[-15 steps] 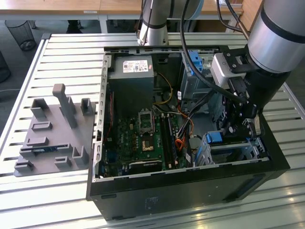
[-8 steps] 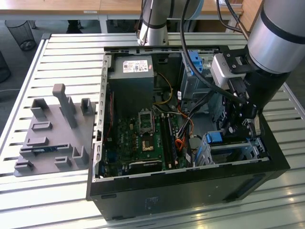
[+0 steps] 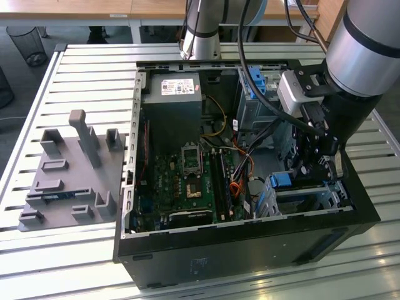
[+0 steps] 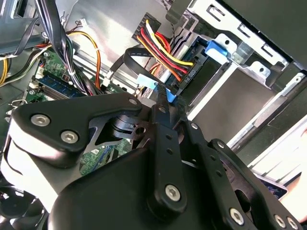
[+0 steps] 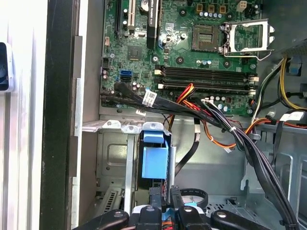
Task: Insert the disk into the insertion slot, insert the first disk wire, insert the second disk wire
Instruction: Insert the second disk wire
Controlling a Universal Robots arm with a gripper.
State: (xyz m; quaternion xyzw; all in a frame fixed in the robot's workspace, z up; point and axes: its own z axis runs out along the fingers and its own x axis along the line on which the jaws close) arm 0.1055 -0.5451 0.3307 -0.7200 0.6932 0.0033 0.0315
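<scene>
The gripper (image 4: 163, 98) pinches 1 flat black connector (image 4: 188, 74) between narrow fingers, low beside the insertion slot (image 3: 312, 197). The disk (image 5: 154, 160) sits in that bay. Risk: the stiff wire bundle (image 5: 240, 136) could twist the plug, so it jams at the port.

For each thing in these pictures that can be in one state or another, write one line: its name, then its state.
Computer case: side open, insides exposed.
Processor socket: empty, retaining frame swung aside.
Memory slots: empty.
Gripper: shut on the end of the black flat wire, inside the case.
</scene>
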